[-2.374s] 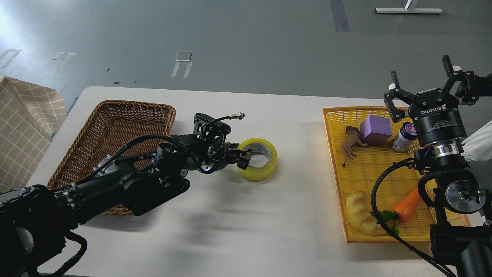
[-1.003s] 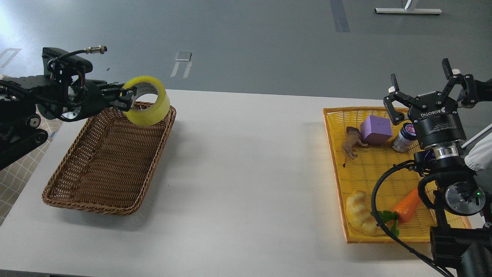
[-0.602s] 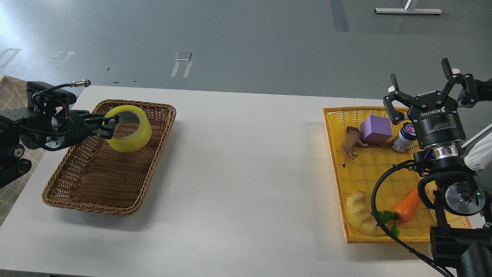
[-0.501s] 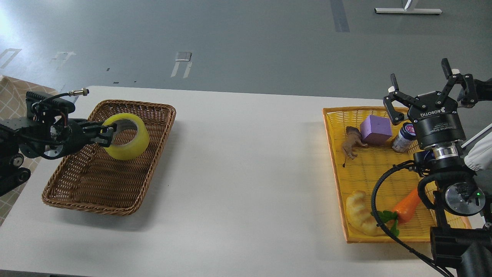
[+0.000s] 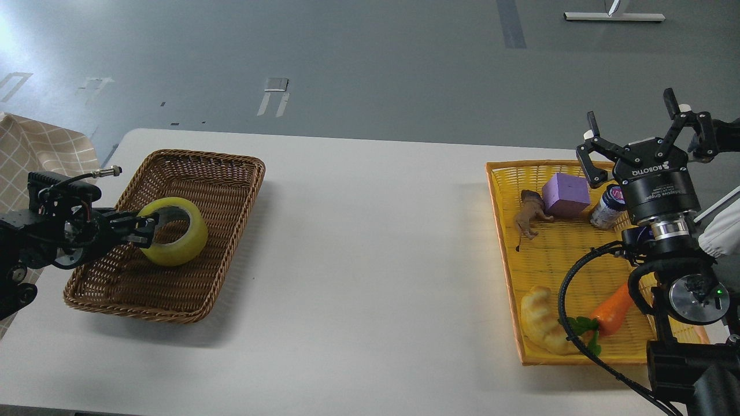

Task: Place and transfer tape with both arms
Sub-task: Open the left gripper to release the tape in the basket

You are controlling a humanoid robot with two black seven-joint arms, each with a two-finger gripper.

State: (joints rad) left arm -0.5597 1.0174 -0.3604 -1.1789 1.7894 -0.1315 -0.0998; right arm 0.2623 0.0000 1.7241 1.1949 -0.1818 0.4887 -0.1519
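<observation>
The yellow tape roll (image 5: 179, 240) with its grey-white core is inside the brown wicker basket (image 5: 225, 173) at the left, low over or on the basket floor. My left gripper (image 5: 141, 230) comes in from the left edge and is shut on the roll's left rim. My right gripper (image 5: 639, 130) stands upright at the far right above the back of the yellow tray (image 5: 509, 242), fingers spread open and empty.
The yellow tray holds a purple block (image 5: 565, 195), a brown animal figure (image 5: 529, 216), a small jar (image 5: 606, 209), a carrot toy (image 5: 613, 309) and a pale bread toy (image 5: 543, 320). A checked cloth (image 5: 34, 156) lies off the table's left.
My left gripper carried the tape from the table's middle up and left over the wicker basket, then lowered it into the basket. The right arm has not moved.
</observation>
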